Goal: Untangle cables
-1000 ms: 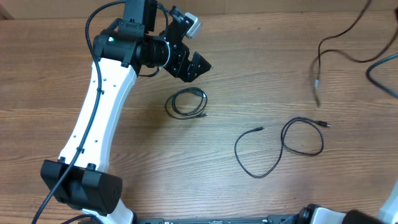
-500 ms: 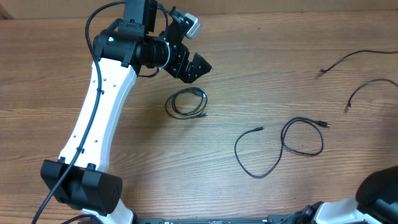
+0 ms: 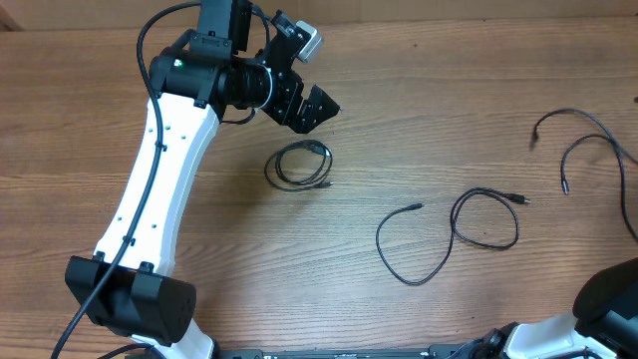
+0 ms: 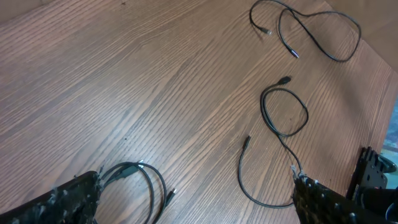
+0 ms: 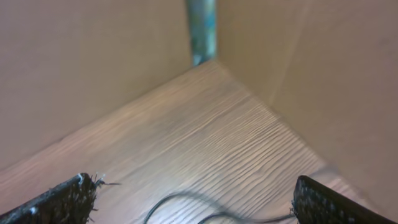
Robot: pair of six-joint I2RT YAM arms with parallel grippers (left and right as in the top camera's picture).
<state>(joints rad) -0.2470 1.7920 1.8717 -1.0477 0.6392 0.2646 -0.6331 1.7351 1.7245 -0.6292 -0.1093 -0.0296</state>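
Observation:
Three thin black cables lie apart on the wooden table. A small coiled cable (image 3: 299, 165) (image 4: 134, 177) sits just below my left gripper (image 3: 317, 108) (image 4: 196, 200), which hovers open and empty, the coil near its left finger (image 4: 62, 202). A long cable with one loop (image 3: 485, 219) (image 4: 283, 112) lies centre-right. A third cable (image 3: 588, 140) (image 4: 311, 28) sprawls at the far right. My right gripper (image 5: 193, 202) is open, with a blurred stretch of cable (image 5: 165, 198) on the table below it, touching neither finger.
The left arm's white link (image 3: 159, 189) crosses the left of the table. Part of the right arm (image 3: 610, 294) shows at the bottom right corner. Brown cardboard walls (image 5: 93, 62) close off the table corner in the right wrist view.
My right gripper has opened and let go of the far-right cable, which dropped from the air and spread out on the table. The left arm has not moved.

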